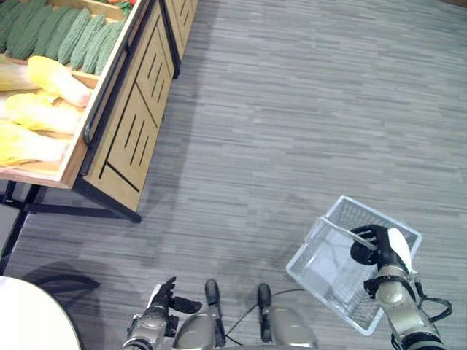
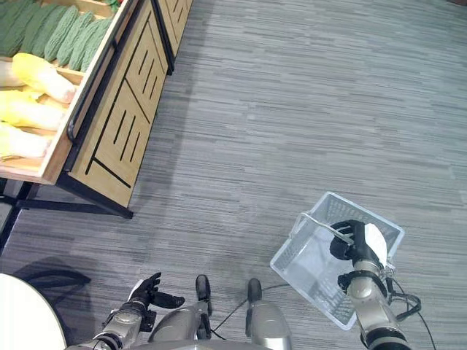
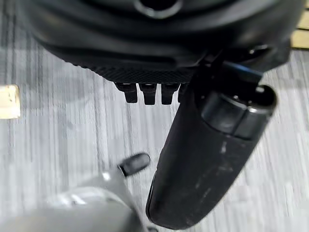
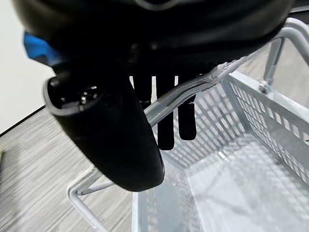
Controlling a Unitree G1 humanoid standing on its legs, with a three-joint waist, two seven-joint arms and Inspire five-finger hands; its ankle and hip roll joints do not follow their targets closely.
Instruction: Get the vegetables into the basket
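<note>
At your right side, your right hand is curled round the handle of one white mesh basket, carried over the grey floor; the right wrist view shows its fingers hooked under the bar and the basket's bare bottom. Your left hand hangs low with fingers relaxed, holding nothing. Up at far left, one wooden stand holds the vegetables: roughly eight green gourds in a row and about four pale yellow cabbages, seen from the head views. A white round tabletop edges the lower left corner.
</note>
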